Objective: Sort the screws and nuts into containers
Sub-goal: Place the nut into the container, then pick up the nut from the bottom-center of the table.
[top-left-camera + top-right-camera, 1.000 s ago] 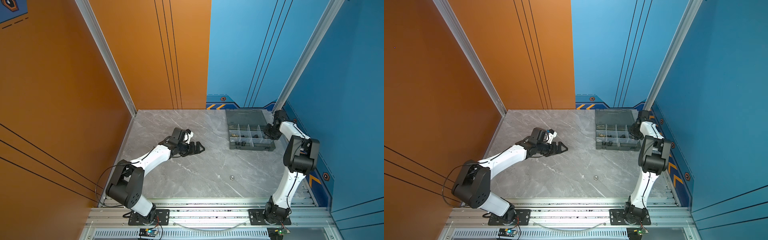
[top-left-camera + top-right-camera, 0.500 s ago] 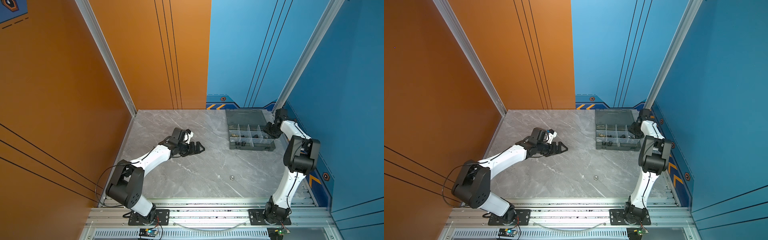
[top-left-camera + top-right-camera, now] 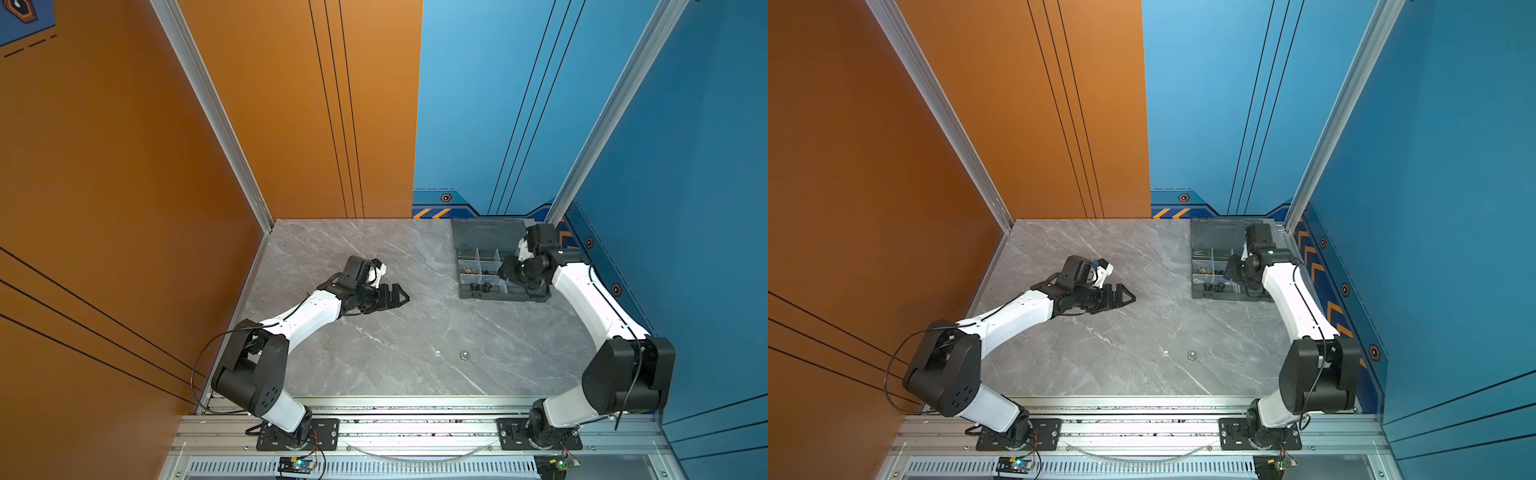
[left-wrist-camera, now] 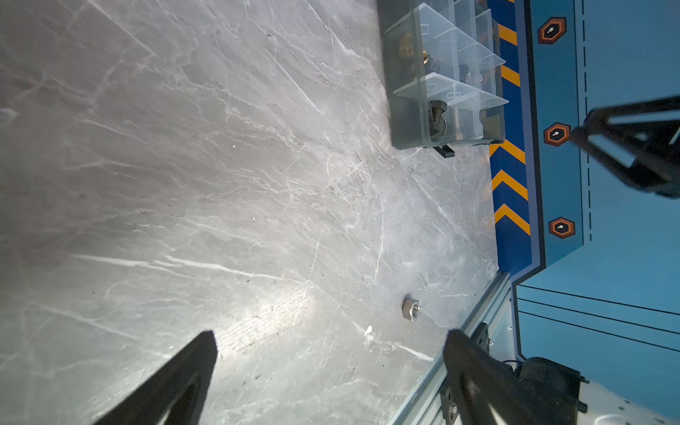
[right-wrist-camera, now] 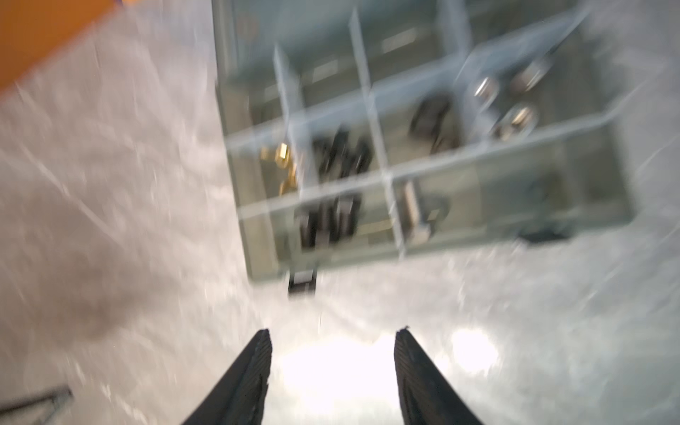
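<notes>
Grey marble-look tabletop [image 3: 374, 257], read as a clock face from the top views. Smoky grey organizer box [image 3: 498, 296] sits at 2 o'clock near the blue wall, with its lid [image 3: 486, 235] lying flat at the far side.

Compartments per the R wrist view (blurred):
- brass wing nuts [image 5: 283, 162] in an end cell
- black pcs [image 5: 342, 154] in the next cell; type can't be told
- silver nuts [image 5: 515, 103] two cells further along
- black bolts [image 5: 323, 220] in the front row
- a silver bolt [image 5: 412, 209] in the cell beside them

One silver hex nut [image 3: 464, 355] lies loose on the top at approx 5 o'clock, well apart from the box and both arms. It is also seen in the L wrist view [image 4: 411, 310].

Left gripper [image 3: 399, 296] is low over the top near centre, toward 10 o'clock. Its jaws are spread fully and hold nothing.

Right gripper [image 3: 505, 270] is over the box's 3 o'clock end. Its jaws are parted about halfway with nothing between them [image 5: 333, 331].
</notes>
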You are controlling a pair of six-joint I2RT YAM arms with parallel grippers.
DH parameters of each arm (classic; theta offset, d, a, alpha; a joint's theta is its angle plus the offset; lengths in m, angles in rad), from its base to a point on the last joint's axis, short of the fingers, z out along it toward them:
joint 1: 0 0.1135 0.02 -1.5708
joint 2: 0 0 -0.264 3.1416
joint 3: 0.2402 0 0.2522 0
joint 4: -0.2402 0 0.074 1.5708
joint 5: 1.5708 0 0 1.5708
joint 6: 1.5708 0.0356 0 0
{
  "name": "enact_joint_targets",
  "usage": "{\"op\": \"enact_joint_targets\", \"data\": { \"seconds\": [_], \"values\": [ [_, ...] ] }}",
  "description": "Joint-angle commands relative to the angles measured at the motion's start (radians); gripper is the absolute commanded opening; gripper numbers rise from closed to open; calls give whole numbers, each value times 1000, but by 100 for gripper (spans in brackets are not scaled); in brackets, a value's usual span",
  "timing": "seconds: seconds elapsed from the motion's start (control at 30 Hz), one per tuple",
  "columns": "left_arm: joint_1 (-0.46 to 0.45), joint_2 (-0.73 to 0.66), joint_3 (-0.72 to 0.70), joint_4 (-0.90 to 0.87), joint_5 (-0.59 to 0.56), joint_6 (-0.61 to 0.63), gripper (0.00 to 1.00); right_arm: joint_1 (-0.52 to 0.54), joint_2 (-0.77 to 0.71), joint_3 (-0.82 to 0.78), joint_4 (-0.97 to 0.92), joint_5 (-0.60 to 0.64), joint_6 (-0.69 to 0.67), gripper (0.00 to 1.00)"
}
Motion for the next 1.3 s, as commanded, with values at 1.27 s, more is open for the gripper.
{"op": "enact_joint_targets", "data": {
  "seconds": [1.27],
  "values": [
    [30, -25, -55, 1, 2, -7, 98, 602, 127, -313, 37, 154, 284, 62]
  ]
}}
